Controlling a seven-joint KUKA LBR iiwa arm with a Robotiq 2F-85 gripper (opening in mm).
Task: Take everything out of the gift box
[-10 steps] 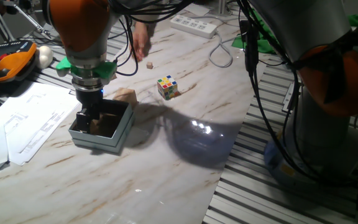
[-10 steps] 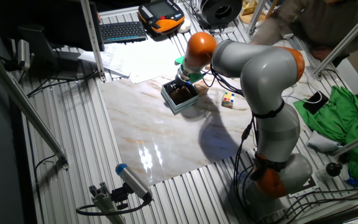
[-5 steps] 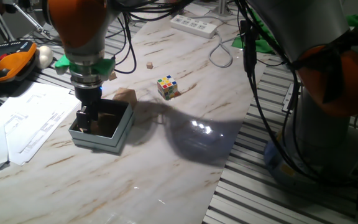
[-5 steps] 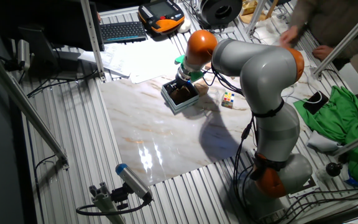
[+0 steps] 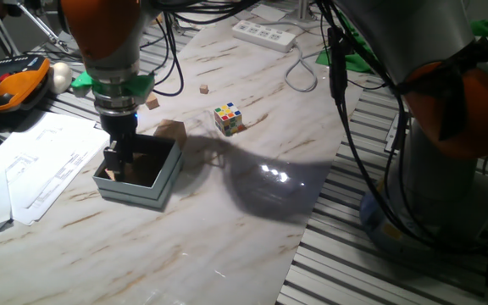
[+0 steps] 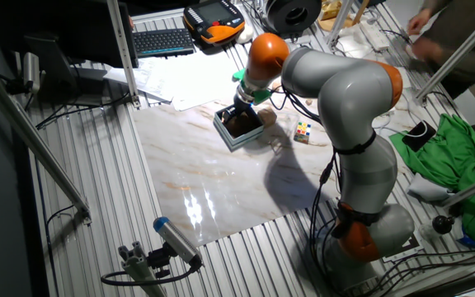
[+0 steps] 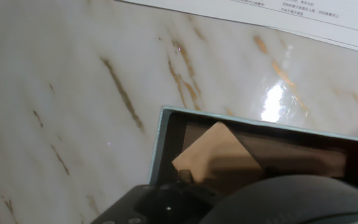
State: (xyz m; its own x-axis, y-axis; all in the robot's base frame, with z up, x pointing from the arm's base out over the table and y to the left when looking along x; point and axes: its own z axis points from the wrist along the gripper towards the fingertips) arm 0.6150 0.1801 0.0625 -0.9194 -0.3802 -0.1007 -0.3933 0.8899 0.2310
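The grey-blue gift box [image 5: 164, 183] stands on the marble table, left of centre; it also shows in the other fixed view [image 6: 231, 140]. My gripper [image 5: 115, 168] reaches down into its left side, part open and closing on a light-tan wooden block [image 7: 219, 158] just above the brown floor. The hand view shows that block inside the box's corner [image 7: 160, 137]. A second wooden block [image 5: 172, 130] lies on the table just behind the box. The multicoloured puzzle cube [image 5: 228, 119] sits on the table further right, outside the box.
White paper sheets [image 5: 32, 169] lie left of the box. A tiny tan cube [image 5: 203, 88], a power strip [image 5: 265, 36] and cables are at the back. An orange pendant [image 5: 15, 85] lies far left. The table's edge runs along the right.
The arm has risen a little, with the gripper still inside the box. The person's hand at the back has withdrawn.
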